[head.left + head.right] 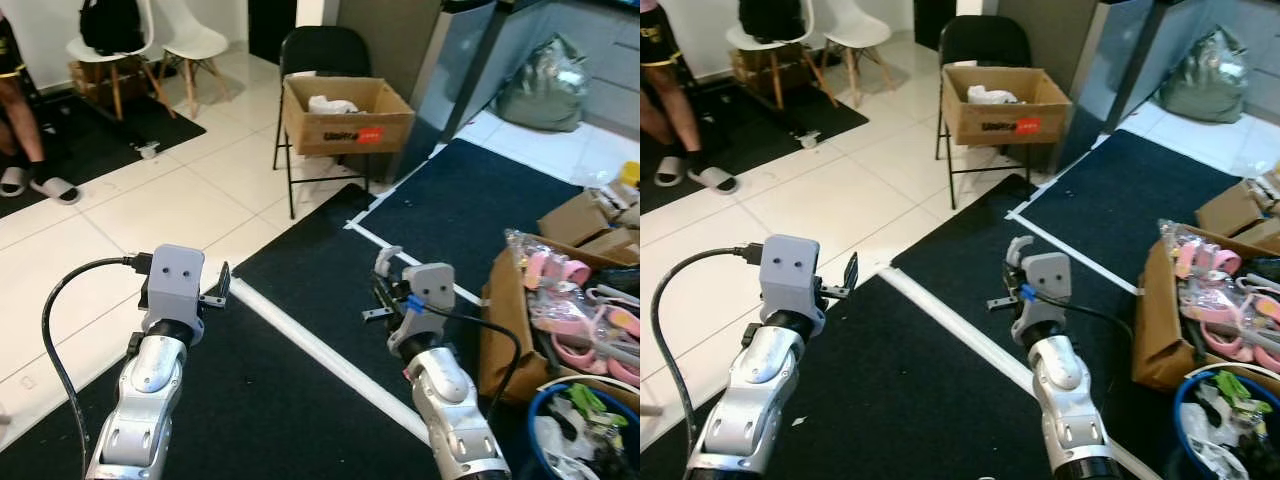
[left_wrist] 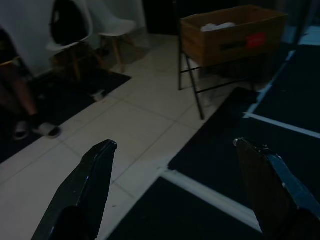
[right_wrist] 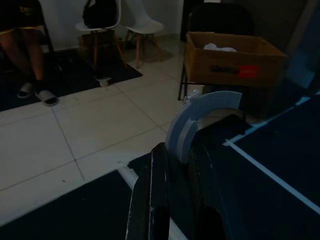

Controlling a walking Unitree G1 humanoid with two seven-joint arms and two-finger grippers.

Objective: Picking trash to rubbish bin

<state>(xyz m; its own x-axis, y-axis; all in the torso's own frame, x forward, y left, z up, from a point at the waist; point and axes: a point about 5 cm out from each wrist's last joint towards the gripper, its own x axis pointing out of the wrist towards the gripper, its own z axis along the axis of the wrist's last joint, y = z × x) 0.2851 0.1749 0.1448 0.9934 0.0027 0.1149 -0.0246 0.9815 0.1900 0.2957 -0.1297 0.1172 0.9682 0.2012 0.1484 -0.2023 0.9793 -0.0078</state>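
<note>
Plastic strip (image 3: 197, 117), curved, stands upright clamped in right hand (image 1: 385, 275); left hand (image 2: 175, 195) spread wide.

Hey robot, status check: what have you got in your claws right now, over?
Left gripper open, empty. Right gripper shut on a white curved scrap. Blue bin low at my right. Cardboard box on a chair ahead.

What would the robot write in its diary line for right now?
left hand open, empty | right hand shut on white scrap | cardboard box on chair ahead

Glossy tile floor (image 1: 150, 200), cardboard box (image 1: 345, 118)
</note>
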